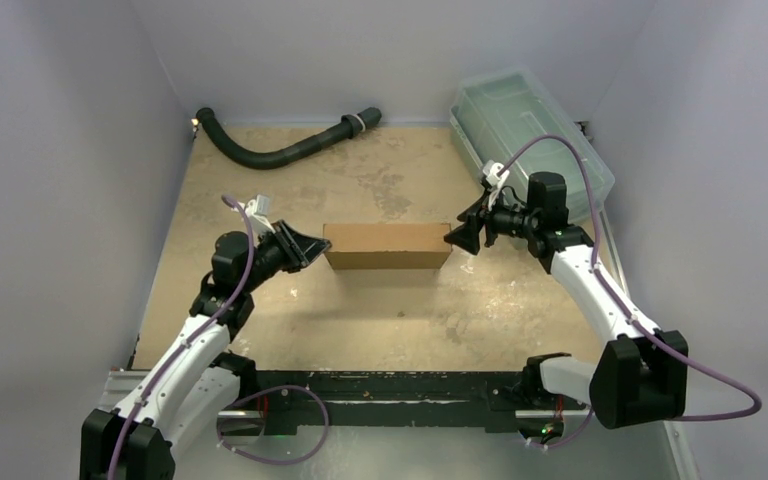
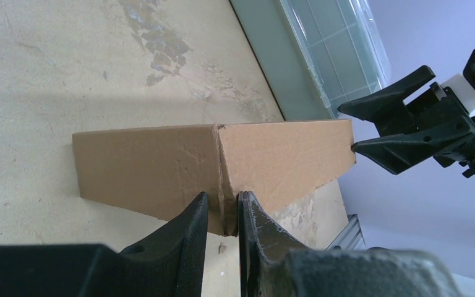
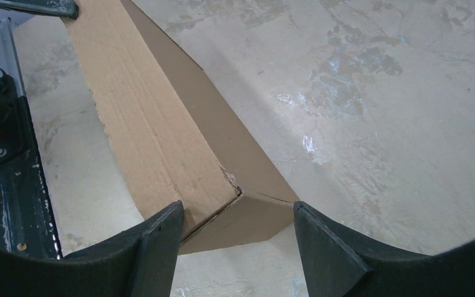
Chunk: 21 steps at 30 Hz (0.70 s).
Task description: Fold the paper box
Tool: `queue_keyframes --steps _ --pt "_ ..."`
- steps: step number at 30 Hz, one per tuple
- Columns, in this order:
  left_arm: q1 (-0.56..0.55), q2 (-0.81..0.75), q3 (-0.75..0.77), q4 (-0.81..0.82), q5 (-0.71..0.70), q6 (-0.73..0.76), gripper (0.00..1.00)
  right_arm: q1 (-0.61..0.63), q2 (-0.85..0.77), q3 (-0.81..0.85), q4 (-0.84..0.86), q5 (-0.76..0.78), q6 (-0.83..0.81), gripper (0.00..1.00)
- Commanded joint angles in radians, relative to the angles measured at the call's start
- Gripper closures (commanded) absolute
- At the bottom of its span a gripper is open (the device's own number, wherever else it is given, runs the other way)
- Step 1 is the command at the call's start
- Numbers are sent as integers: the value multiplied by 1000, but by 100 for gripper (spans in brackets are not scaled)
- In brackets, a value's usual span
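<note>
Paper box (image 1: 385, 245) — just one, two hands, left hand (image 2: 224, 197) pinching its corner edge, right hand (image 3: 236, 205) spread wide.

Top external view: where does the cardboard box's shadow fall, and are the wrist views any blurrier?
Top external view: the paper box throws a soft shadow on its near side, toward the bottom of the frame. Left wrist view: cardboard crisp, but the left gripper blurs at the bottom edge. Right wrist view: even light, no glare, the right gripper slightly soft.
</note>
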Motion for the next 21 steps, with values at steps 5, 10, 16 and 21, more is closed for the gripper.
queue_keyframes --steps 5,10,16,21 --pt "-24 28 -41 -70 18 -31 89 -5 4 37 -43 58 -38 29" --pt "-32 40 -40 -52 25 -34 89 -5 48 35 -42 -21 29 28" --pt "-40 42 -43 -43 26 -33 88 -5 122 41 -57 -91 67 41" --pt "-39 17 -17 -100 -11 -1 82 -3 124 55 -79 -69 33 64"
